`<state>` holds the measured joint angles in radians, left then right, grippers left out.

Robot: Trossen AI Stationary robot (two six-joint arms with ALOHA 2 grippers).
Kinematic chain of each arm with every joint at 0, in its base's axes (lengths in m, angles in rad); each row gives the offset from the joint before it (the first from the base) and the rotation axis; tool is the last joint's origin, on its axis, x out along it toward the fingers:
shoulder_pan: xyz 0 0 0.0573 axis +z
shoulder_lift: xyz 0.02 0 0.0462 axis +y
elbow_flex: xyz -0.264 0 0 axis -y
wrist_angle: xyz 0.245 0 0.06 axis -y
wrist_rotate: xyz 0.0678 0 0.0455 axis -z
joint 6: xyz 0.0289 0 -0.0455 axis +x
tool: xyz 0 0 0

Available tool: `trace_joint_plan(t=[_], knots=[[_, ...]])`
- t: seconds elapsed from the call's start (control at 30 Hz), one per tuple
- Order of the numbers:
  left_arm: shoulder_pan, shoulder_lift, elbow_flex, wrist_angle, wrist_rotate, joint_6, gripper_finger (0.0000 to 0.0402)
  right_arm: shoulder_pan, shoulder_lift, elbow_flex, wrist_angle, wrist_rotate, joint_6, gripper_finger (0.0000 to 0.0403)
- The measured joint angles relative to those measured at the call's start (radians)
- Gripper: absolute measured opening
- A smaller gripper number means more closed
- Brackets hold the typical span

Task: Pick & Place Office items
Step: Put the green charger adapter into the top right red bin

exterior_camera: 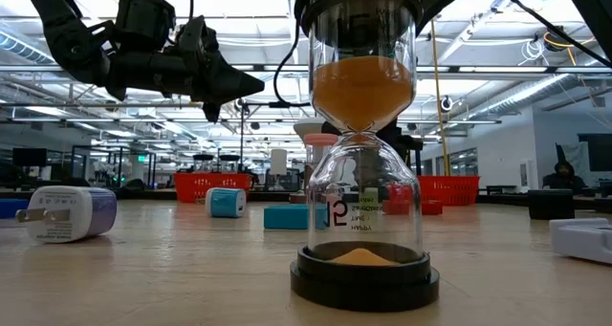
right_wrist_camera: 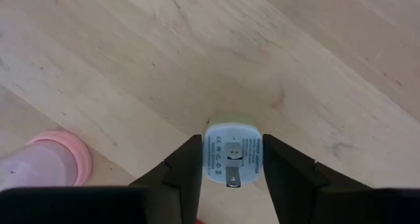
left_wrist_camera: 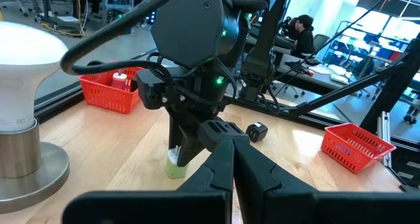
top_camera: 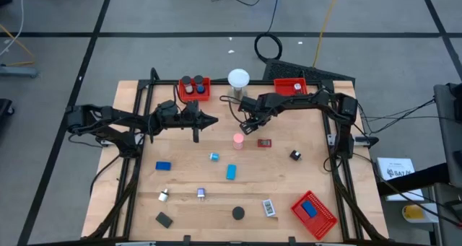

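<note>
My right gripper [top_camera: 247, 127] points steeply down over the table's middle, part open around a small white-and-green plug adapter [right_wrist_camera: 231, 159]. A pink item [top_camera: 238, 138] stands on the wood just beside it. My left gripper [top_camera: 211, 120] hovers level to its left, shut and empty, clear of the table. Other office items lie spread on the wood: a red one [top_camera: 264, 143], a black one [top_camera: 295, 155], and blue ones [top_camera: 163, 166] [top_camera: 231, 172]. My right gripper has the adapter's two opposite sides [right_wrist_camera: 209, 163] between its two open fingers, coming from above and pointing down. The pronged white face is turned up toward the wrist. In the left wrist view the green lower end [left_wrist_camera: 176, 167] appears to sit on the table.
A white globe on a metal base [top_camera: 238, 78] stands at the far edge between two red mesh trays [top_camera: 204, 94] [top_camera: 281, 86]. A third red tray [top_camera: 325, 218] with a blue item sits near right. An hourglass [exterior_camera: 363, 173] stands close to the near edge.
</note>
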<state>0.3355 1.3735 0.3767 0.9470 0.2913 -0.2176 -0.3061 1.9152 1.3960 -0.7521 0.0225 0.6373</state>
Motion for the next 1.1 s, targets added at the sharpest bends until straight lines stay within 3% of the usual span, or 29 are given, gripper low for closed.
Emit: trace_joint_plan(t=[0.3,0.57,0.73,1.1], knots=[[0.000,0.000,0.000,0.000,0.000,-0.003,0.0003,-0.081,-0.130,0.000,-0.136,-0.006,0.015,0.0126],[0.000,0.000,0.000,0.000,0.000,0.000,0.0003,-0.332,-0.287,0.000,-0.231,0.023,-0.048,0.0133],[0.000,0.000,0.000,0.000,0.000,-0.001,0.0008,-0.485,-0.275,0.000,-0.227,0.035,-0.122,0.0133],[-0.001,0.000,0.000,0.000,-0.004,-0.021,0.0002,-0.621,-0.228,-0.042,-0.185,0.055,-0.181,0.0134]])
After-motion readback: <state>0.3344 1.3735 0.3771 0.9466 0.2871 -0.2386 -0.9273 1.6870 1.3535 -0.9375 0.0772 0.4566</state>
